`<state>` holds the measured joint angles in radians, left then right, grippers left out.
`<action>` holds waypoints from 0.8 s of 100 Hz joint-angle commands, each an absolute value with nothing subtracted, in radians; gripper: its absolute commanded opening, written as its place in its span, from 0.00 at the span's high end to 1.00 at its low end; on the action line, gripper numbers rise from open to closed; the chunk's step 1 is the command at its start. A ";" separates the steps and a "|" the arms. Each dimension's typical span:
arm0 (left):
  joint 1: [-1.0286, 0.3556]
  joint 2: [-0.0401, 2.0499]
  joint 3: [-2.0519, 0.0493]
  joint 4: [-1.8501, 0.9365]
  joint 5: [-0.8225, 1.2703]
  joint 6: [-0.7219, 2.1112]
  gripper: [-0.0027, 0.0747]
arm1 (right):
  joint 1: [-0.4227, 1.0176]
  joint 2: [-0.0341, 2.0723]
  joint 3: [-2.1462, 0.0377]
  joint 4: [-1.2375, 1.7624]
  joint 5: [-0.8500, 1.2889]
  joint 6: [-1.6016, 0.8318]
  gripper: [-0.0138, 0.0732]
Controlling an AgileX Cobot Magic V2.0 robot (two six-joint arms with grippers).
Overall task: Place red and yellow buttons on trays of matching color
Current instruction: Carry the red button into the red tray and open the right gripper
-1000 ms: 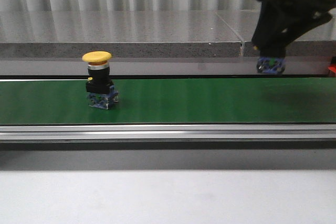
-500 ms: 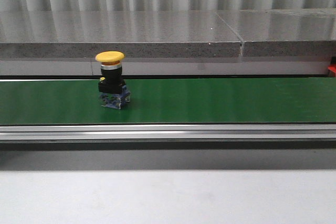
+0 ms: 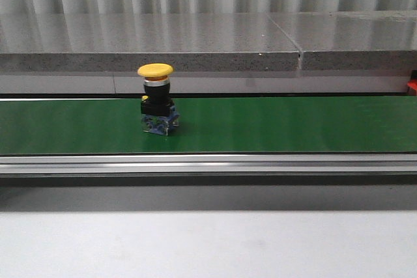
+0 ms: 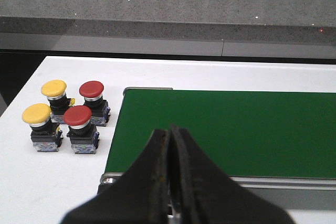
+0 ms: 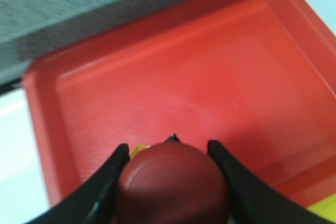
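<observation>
In the front view a yellow button stands upright on the green conveyor belt, left of the belt's middle and nearer its near edge, its yellow cap on top and its blue-and-clear contact block resting on the belt. Neither arm shows in that view.

The left wrist view looks along the left pincer, whose two dark fingers lie pressed together with nothing between them. It hangs above the near rail of the belt, close to the belt's end. Beside that end, on the white tabletop, four buttons stand in a tight cluster: two yellow buttons on the side away from the belt and two red buttons on the side toward it, all upright and well apart from the pincer.

The right wrist view looks straight down past the right pincer, which is clenched on a red button: one black finger lies against each side of the domed red cap. The pincer holds it over the red tray, above the tray's floor; whether the button's base touches the tray cannot be told. A yellow sliver shows at the tray's corner.
</observation>
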<state>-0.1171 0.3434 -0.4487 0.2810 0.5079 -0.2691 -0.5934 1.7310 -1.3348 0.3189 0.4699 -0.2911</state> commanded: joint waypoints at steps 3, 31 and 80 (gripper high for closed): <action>-0.125 0.350 -0.477 0.289 0.434 -0.279 0.99 | -0.629 1.733 -1.370 0.345 0.404 -0.287 0.65; -0.125 0.350 -0.477 0.289 0.434 -0.279 0.99 | -0.663 1.853 -1.385 0.378 0.400 -0.287 0.65; -0.125 0.350 -0.477 0.289 0.434 -0.279 0.99 | -0.663 1.953 -1.446 0.420 0.433 -0.291 0.65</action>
<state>-0.1171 0.3434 -0.4487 0.2810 0.5079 -0.2691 -0.6572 1.9939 -1.4123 0.3973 0.4725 -0.2864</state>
